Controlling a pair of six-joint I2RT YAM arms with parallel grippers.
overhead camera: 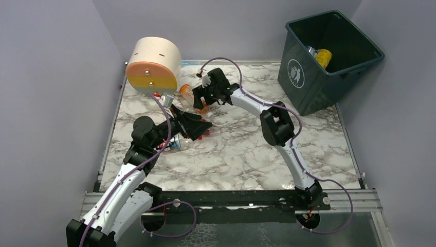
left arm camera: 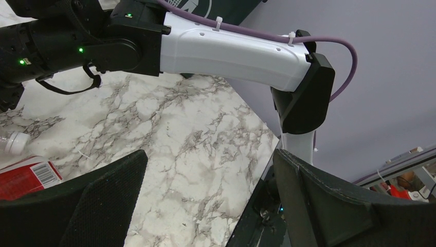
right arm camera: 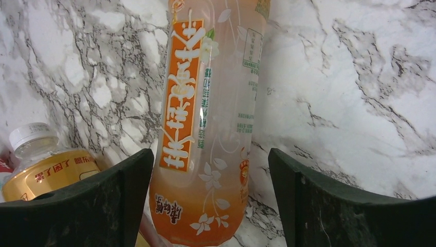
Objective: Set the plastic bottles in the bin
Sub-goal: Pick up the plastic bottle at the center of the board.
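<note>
The teal bin (overhead camera: 329,62) stands at the far right with a yellow bottle (overhead camera: 323,56) inside. My right gripper (overhead camera: 201,103) is open and low over an orange-tinted bottle (overhead camera: 202,107) lying on the marble table. In the right wrist view that bottle (right arm camera: 208,128) lies between the open fingers (right arm camera: 118,200), close to the left one and apart from the right one. A second orange bottle (overhead camera: 186,92) with a white cap lies beside it (right arm camera: 46,164). My left gripper (overhead camera: 205,128) is open and empty (left arm camera: 211,175). A red-labelled bottle (overhead camera: 172,144) lies under the left arm (left arm camera: 25,175).
A cream cylinder with an orange and green face (overhead camera: 154,64) stands at the far left, close behind the bottles. The right arm (left arm camera: 231,51) reaches in behind the left gripper. Grey walls close in the table (overhead camera: 247,149) on three sides.
</note>
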